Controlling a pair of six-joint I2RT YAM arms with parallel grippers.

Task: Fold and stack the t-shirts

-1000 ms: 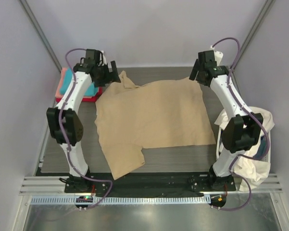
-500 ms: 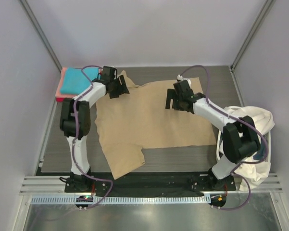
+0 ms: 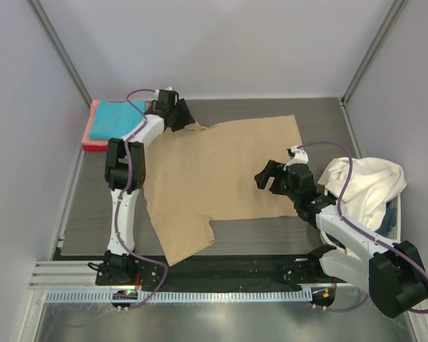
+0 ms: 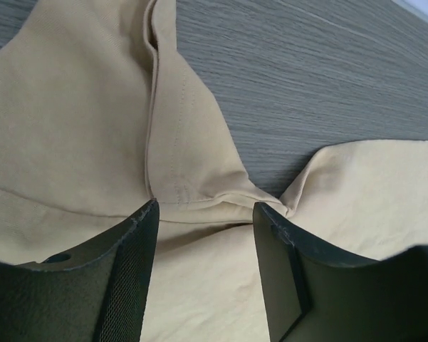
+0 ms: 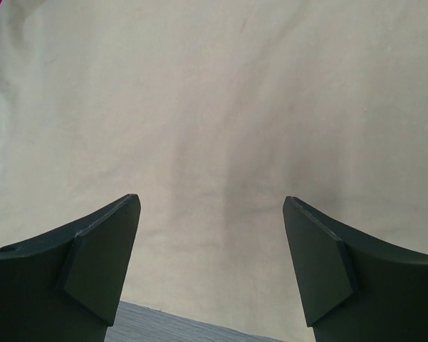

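A large tan t-shirt (image 3: pixel 221 171) lies spread flat on the table. My left gripper (image 3: pixel 184 120) is at its far left corner, by the sleeve. In the left wrist view the left gripper (image 4: pixel 205 214) is open, its jaws straddling the tan cloth (image 4: pixel 78 128) where the sleeve seam meets the body. My right gripper (image 3: pixel 265 179) hovers low over the shirt's right side. The right wrist view shows the right gripper (image 5: pixel 210 206) wide open over smooth tan fabric (image 5: pixel 214 92), holding nothing. A folded turquoise shirt (image 3: pixel 112 117) rests on a salmon-pink one (image 3: pixel 94 142) at the far left.
A white basket (image 3: pixel 393 214) at the right edge holds crumpled cream-white shirts (image 3: pixel 363 185). Grey wood-grain table (image 4: pixel 306 71) shows beyond the sleeve and under the shirt's near hem (image 5: pixel 149 324). Metal frame posts stand at both back corners.
The left arm has reached down onto the shirt's far left sleeve corner and its jaws have narrowed. The right arm has swung back from the far right corner to the shirt's near right side.
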